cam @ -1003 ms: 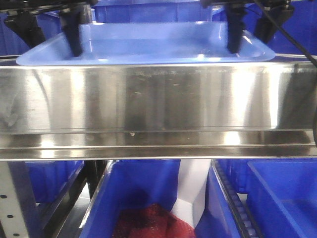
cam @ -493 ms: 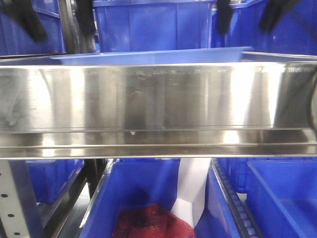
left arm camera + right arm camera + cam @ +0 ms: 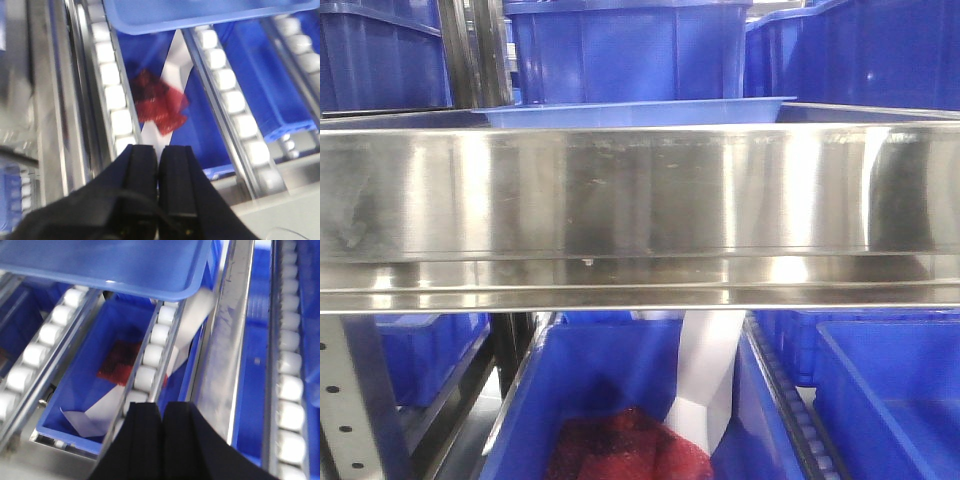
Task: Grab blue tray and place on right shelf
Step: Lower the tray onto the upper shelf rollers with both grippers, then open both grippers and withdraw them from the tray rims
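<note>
Periwinkle plastic now rests alone on the right shelf [image 3: 640, 190]: the blue tray [image 3: 640, 112] lies ahead of both withdrawn grippers, left gripper [image 3: 158, 160] and right gripper [image 3: 161, 415] pinched closed on nothing (placement looks finished).

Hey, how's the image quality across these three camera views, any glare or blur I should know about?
Front view: sharp, but strong glare streaks and reflections on the right shelf lip; the blue tray shows only as a thin edge. Left wrist view: heavily motion-blurred, left gripper dark, rollers blown out. Right wrist view: softer blur, right gripper in shadow.
</note>
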